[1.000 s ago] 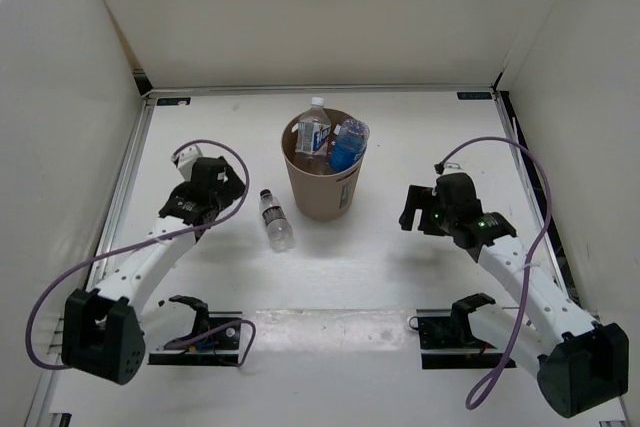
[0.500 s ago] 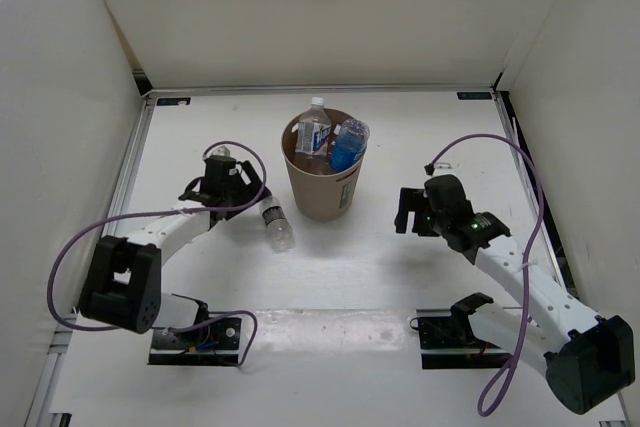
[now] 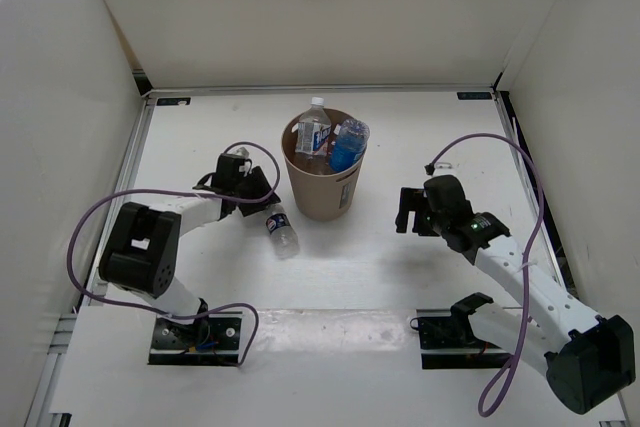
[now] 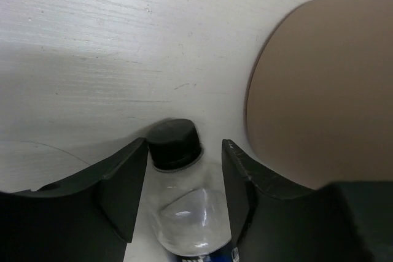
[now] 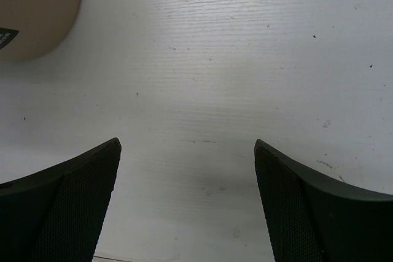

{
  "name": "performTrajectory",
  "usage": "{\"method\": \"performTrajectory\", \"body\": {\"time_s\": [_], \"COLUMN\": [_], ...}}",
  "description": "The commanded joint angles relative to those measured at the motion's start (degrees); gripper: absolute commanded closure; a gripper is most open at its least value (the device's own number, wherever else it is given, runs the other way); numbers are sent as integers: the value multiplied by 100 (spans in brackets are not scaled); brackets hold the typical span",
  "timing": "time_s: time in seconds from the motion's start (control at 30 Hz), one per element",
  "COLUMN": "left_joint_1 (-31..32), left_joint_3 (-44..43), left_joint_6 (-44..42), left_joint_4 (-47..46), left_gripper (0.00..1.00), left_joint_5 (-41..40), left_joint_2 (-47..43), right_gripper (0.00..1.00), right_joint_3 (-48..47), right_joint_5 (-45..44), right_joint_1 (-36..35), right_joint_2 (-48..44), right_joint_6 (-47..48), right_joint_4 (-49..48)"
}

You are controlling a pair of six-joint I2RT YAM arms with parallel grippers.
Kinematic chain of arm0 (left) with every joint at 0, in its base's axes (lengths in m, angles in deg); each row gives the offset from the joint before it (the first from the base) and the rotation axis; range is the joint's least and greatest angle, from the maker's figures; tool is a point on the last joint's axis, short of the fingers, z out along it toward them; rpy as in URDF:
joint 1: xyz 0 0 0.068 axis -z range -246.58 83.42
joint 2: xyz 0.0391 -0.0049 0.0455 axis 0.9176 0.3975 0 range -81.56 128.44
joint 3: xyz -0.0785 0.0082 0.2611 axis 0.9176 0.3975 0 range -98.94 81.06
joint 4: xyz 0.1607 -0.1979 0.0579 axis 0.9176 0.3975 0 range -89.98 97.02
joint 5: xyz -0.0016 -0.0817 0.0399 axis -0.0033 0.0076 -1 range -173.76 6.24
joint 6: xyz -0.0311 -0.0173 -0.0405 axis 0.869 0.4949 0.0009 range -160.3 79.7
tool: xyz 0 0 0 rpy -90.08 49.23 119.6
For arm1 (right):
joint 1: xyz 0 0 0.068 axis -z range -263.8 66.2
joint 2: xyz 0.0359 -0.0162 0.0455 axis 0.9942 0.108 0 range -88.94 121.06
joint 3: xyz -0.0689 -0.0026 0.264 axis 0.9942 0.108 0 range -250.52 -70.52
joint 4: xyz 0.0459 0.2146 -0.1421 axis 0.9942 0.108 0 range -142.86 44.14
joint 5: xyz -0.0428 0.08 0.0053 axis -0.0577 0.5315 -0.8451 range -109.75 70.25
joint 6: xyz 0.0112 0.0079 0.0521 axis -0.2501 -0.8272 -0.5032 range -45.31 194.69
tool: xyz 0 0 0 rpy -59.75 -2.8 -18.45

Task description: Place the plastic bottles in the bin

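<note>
At centre left, the left gripper [image 3: 262, 205] straddles the dark-capped bottle [image 3: 282, 233], jaws spread and not yet clamped. The bottle lies just left of the bin [image 3: 325, 199]. Inside, two white-capped bottles [image 3: 313, 133] and the blue bottle [image 3: 347, 145] look done; one remains. The right gripper [image 3: 410, 209] hangs spread, empty.

This looks like a robotics lab test cell. Plain white panels [image 3: 300, 7] wall in a white desk [image 3: 420, 137] on three sides. Two white robot arms [image 3: 515, 267] are bolted to dark metal plates [image 3: 440, 335] at its near edge. Purple cables [image 3: 85, 232] loop loosely from the arms, and small green lights glow on the right one. A metal rail [image 3: 128, 182] runs along the left side. Up close, the desk's painted surface is scuffed and speckled. It carries just a tan bin [image 3: 322, 192] and a few small plastic bottles [image 3: 283, 232].
</note>
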Motion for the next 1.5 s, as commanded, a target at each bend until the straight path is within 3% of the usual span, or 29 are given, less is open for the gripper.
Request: {"method": "performTrajectory", "body": {"time_s": [0.0, 0.17, 0.37, 0.47, 0.57, 0.6, 0.63, 0.67, 0.9, 1.07, 1.33, 1.47], "left_joint_1": [27, 18, 18, 18, 27, 27, 18, 18, 18, 167, 545, 686], "left_joint_3": [-291, -353, -423, -476, -651, -782, -836, -906, -1303, -750, -845, -871], "left_joint_6": [-235, -288, -420, -455, -560, -596, -657, -692, -447, 123, 388, 406], "left_joint_4": [167, 448, 799, 940, 1282, 1562, 1669, 1862, 2997, 2418, 2092, 1837], "left_gripper": [39, 41, 52, 52, 34, 10, 1, 0, 0, 0, 0, 15], "left_joint_5": [196, 126, 73, 29, -50, -111, -129, -217, -200, 20, -33, 2], "left_joint_2": [-56, -416, -742, -856, -926, -987, -1058, -1085, -927, -927, -417, -224], "right_gripper": [10, 10, 10, 10, 10, 10, 10, 10, 10, 10, 10, 10], "right_joint_3": [-236, -237, -237, -245, -245, -237, -245, -237, -237, -254, -237, -254], "right_joint_5": [-140, -140, -157, -166, -175, -175, -175, -192, -227, -254, -280, -263], "right_joint_1": [-29, -47, -47, -56, -73, -82, -73, -91, -126, -179, -161, -144], "right_joint_2": [-32, -15, -15, -15, -15, -15, -15, -15, -58, -32, -32, -15], "right_joint_6": [-29, -46, -55, -46, -55, -55, -55, -55, -55, -55, -73, -55], "right_joint_4": [-87, -96, -87, -87, -78, -87, -78, -104, -78, -96, -87, -78]}}
